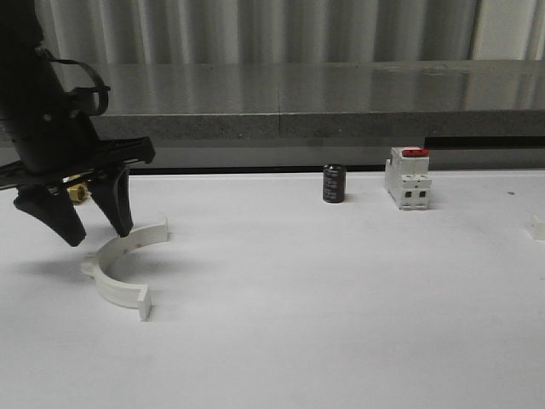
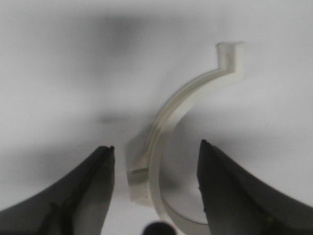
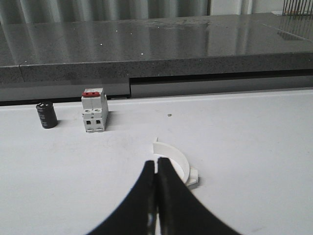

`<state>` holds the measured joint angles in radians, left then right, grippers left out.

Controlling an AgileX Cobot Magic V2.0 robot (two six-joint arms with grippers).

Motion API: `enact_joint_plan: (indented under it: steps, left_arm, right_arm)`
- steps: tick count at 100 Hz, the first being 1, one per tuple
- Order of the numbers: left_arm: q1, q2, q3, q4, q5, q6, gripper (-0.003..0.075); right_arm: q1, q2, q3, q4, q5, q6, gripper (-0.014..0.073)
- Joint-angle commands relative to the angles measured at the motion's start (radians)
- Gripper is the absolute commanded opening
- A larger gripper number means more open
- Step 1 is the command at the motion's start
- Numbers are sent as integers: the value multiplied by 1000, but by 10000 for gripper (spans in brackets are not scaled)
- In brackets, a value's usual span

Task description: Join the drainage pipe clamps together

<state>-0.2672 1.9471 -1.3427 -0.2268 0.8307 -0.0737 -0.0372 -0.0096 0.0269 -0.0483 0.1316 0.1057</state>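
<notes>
Front view — left gripper (image 1: 98,228) spread above white clamp (image 1: 123,268).

Two white half-ring clamps, both flat on the tabletop (image 1: 298,324) and well apart: left clamp (image 1: 119,271) and right clamp (image 3: 177,163), each with end tabs.

A: What's the bkgd?

B: White table (image 1: 341,290) up front, matte, soft shadows. Behind it a long grey speckled stone ledge (image 1: 341,94), polished top w/ pale vertical reflections.

A: Wall?

B: Grey corrugated panels (image 1: 255,30) at back, vertical ribs. Dark slot (image 3: 220,78) under the ledge, on the right side.

A: Light?

B: Dim, diffuse, from overhead by the look of it. No windows in sight.
</notes>
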Motion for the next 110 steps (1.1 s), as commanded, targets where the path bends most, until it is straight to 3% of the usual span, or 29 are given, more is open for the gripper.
enact_joint_plan:
  steps: [1, 14, 34, 74, 110]
  left_arm:
    - [-7, -80, -38, -24, -27, -9, 374]
    - [2, -153, -38, -24, -45, -9, 279]
    - [57, -271, -33, 18, -36, -9, -20]
    - [225, -592, 161, 157, -58, -7, -21]
    - [231, -950, 461, 191, -283, -1, -21]
  right_arm:
    - [-7, -20, -16, 0, -84, -7, -67]
    - [-7, -20, -16, 0, -84, -7, -67]
    - [-7, -20, -16, 0, -84, -7, -67]
    - [-7, -20, -16, 0, -84, -7, -67]
    - [-7, -20, -16, 0, -84, -7, -67]
